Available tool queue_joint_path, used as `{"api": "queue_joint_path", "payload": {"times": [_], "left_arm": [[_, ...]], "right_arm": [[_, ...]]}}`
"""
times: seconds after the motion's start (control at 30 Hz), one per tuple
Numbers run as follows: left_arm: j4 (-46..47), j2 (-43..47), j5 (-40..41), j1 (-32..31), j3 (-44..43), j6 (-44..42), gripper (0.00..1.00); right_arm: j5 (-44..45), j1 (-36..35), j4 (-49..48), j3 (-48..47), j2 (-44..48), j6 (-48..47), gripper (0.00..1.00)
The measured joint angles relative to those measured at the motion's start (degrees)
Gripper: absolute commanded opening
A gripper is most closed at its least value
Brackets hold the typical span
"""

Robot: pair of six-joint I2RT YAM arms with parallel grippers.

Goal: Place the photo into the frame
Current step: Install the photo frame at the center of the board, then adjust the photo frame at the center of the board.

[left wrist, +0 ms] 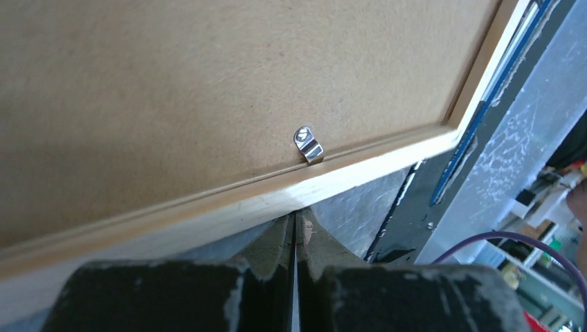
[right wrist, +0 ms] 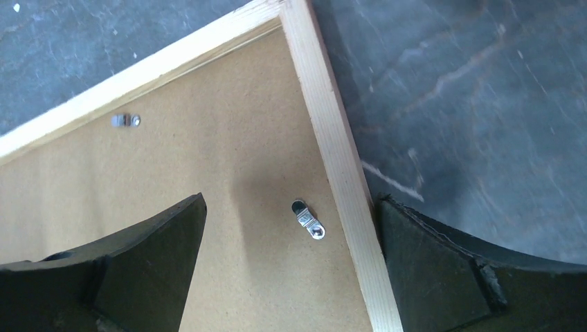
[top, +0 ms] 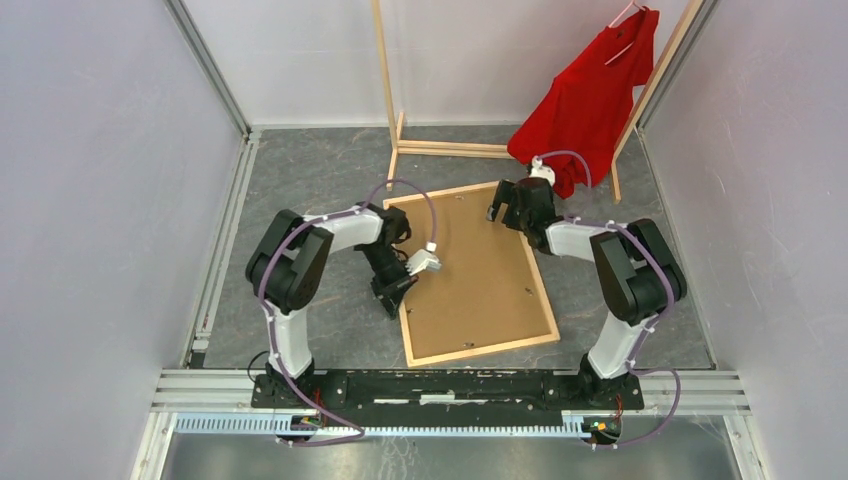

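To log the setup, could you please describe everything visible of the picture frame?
The frame is a thin rectangle of light natural wood, lying back-up and skewed on the grey table. A brown backing board fills it, with small metal clips near the rails. The left gripper, shut, points at its left rail; the right gripper, open, straddles the right rail near the far corner.

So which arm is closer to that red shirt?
Right. The right fingers straddle the frame near its far corner, close by the red shirt; the left fingers are at its left edge, farther off.
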State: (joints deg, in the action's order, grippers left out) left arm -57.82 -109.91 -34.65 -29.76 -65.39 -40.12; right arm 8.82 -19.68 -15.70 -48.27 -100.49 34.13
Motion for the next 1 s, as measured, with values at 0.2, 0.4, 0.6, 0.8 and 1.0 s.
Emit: {"api": "queue_joint_path", "payload": {"times": [0.2,0.4,0.6,0.8,1.0], "left_arm": [[-5.38,-5.95,0.96,-7.54,-7.17,0.55,0.14],[-10.6,-10.19,-0.55,-13.51,-12.46,0.98,0.37],[-15.54,-9.86,-4.94,-16.41,-12.59,1.05,0.94],[-16.15,-2.16,-5.62,-15.58,-9.88,0.39,1.0],[-13.66,2.51,-1.9,-6.45,-14.38,-2.64,1.0]], "right_arm": [[-0.07,-0.46,1.99,-10.12,-7.5,-3.32,0.98],[-2.43,-2.12,3.26,-17.38,-12.28,-6.19,0.98],[-6.49,-6.82,2.73,-21.9,-16.37,-8.22,0.98],[-8.94,-10.49,4.55,-25.73,-17.92,-9.97,0.98],[-7.04,-13.53,10.54,-25.62,-14.8,-12.0,0.98]]}}
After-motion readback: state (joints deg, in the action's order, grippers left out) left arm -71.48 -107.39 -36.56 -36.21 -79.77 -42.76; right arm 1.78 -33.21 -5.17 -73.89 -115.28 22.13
